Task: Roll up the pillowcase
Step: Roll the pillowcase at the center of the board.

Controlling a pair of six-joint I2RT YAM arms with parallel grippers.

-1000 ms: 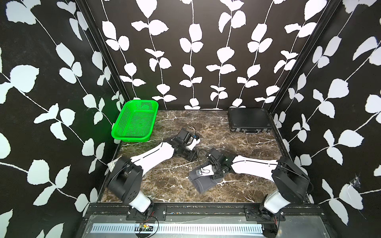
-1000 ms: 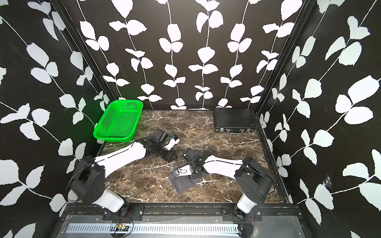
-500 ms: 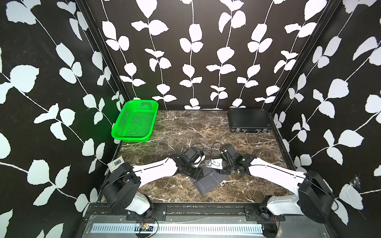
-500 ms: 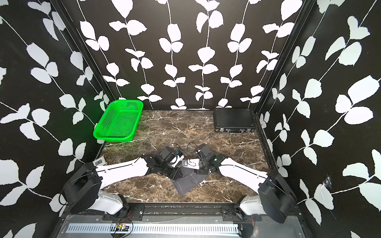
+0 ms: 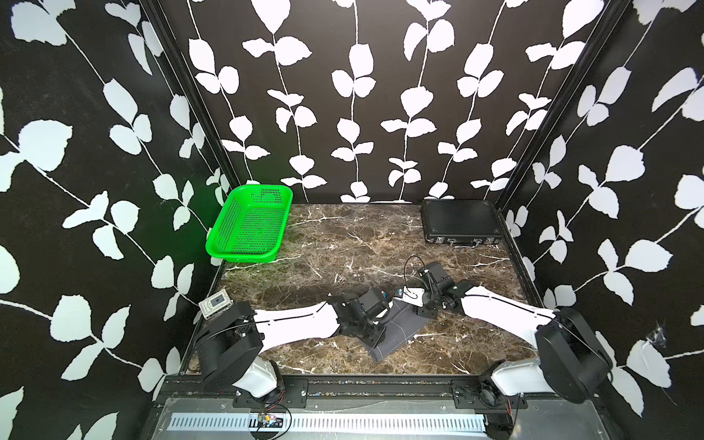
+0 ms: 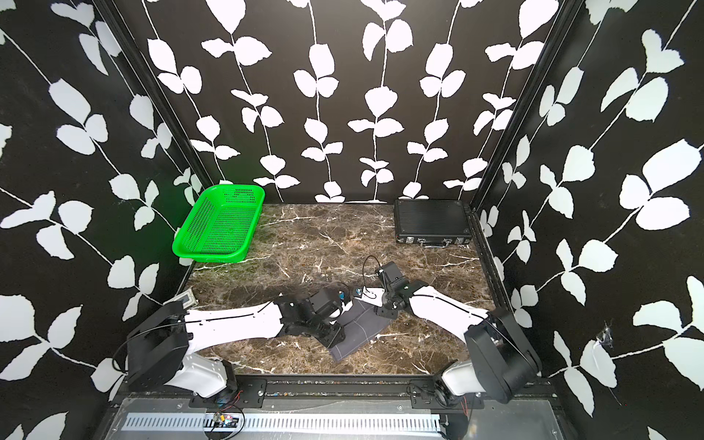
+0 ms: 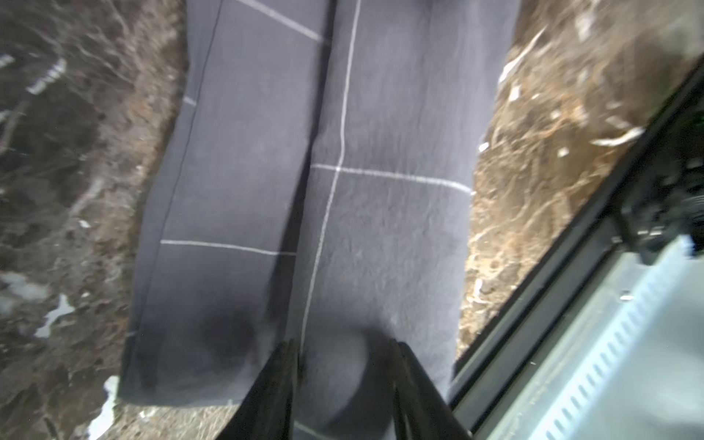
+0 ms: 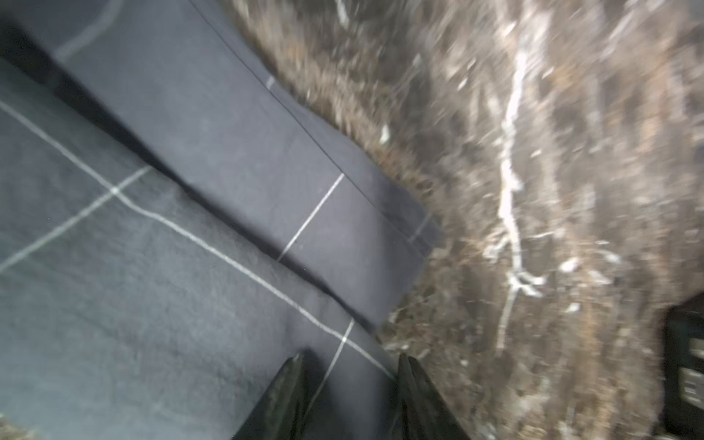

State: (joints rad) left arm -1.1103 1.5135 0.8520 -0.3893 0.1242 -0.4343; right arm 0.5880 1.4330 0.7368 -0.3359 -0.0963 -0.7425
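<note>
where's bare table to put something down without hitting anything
Widest bare marble table: the back middle, between the green basket and the black case. A smaller patch lies by the right wall, between the case and the right arm. Crowded: front centre, where the left gripper and right gripper are both at the pillowcase.

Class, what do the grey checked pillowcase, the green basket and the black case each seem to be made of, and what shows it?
The pillowcase looks like woven cloth with a matt finish: it creases and folds softly. The green basket is probably moulded plastic, slightly glossy, with perforated walls. The black case is rigid, with a ribbed lid and shiny latches. Whether it is plastic or metal is hard to tell.
</note>
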